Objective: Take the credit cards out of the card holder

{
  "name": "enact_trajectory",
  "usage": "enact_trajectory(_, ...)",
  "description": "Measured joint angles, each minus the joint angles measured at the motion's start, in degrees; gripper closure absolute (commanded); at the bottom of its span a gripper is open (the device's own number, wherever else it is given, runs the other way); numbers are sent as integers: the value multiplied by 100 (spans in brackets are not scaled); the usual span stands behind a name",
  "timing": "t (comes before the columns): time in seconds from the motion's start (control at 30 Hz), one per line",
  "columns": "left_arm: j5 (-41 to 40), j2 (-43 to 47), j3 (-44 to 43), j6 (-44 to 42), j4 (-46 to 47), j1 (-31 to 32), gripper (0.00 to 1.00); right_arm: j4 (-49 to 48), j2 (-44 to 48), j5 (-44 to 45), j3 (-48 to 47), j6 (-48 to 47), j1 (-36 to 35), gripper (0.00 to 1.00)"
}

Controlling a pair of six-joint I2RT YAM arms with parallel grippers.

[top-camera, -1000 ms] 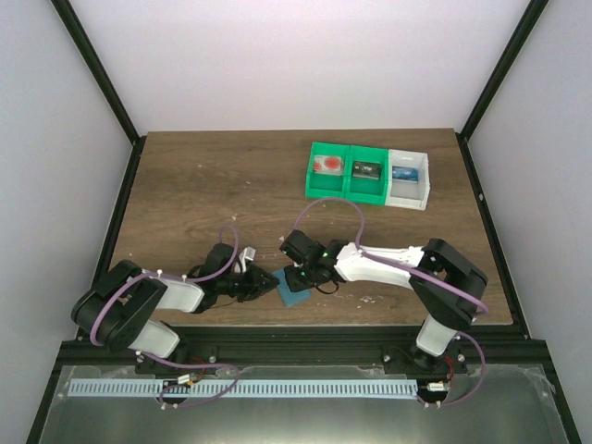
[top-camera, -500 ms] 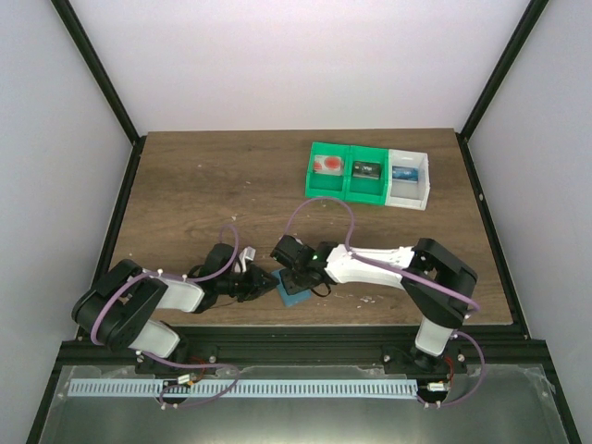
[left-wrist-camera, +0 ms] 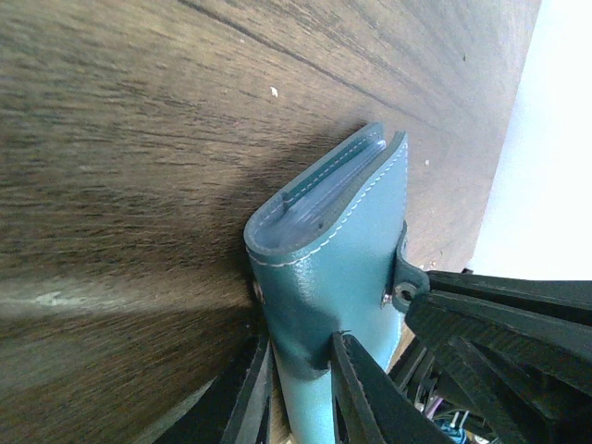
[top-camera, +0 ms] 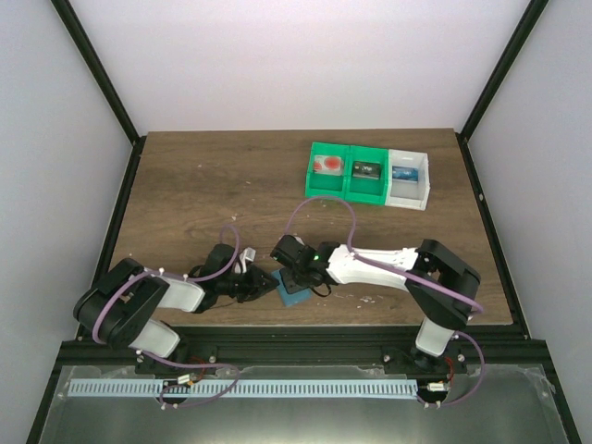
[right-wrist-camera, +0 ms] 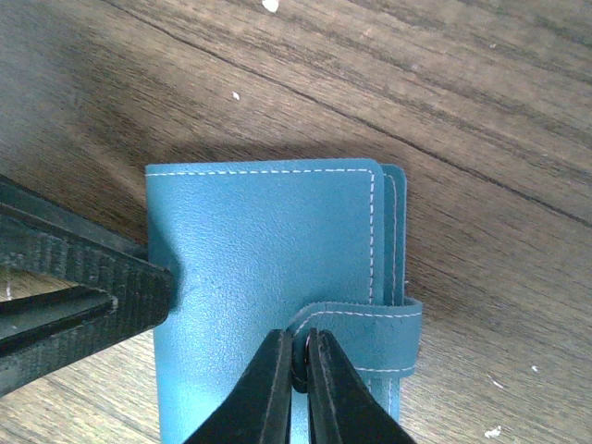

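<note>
The wallet [top-camera: 292,297] lies at the table's [top-camera: 203,185] near edge between the left gripper [left-wrist-camera: 303,342] and right gripper [right-wrist-camera: 301,339] (both touch it); bins [top-camera: 368,174] stand far back right.

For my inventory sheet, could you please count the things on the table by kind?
Green bins: 2
White bin: 1
Blue wallet: 1
Small items lying in the bins, one each: 3
Total: 7
</note>
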State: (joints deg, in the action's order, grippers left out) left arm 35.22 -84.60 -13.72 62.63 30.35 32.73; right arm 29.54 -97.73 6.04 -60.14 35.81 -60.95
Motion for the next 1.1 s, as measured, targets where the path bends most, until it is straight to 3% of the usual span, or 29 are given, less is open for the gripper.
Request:
enact_trajectory(0.27,-2,-20,-22,-114,-85,0,76,-11,258,76,31,15,0,100)
enact_trajectory(0.5,-188,286,-315,-391,-807,2,61,-50,953,249,175,140,0,99)
enact_trajectory(0.73,-686,1333,-573,-737,-1687,7,42,-535,1873,-63,608,354,0,99)
enact_trajectory(1.1,-778,1773,-310,-844,-2041,11,42,-957,1974,-358,887,544,0,100)
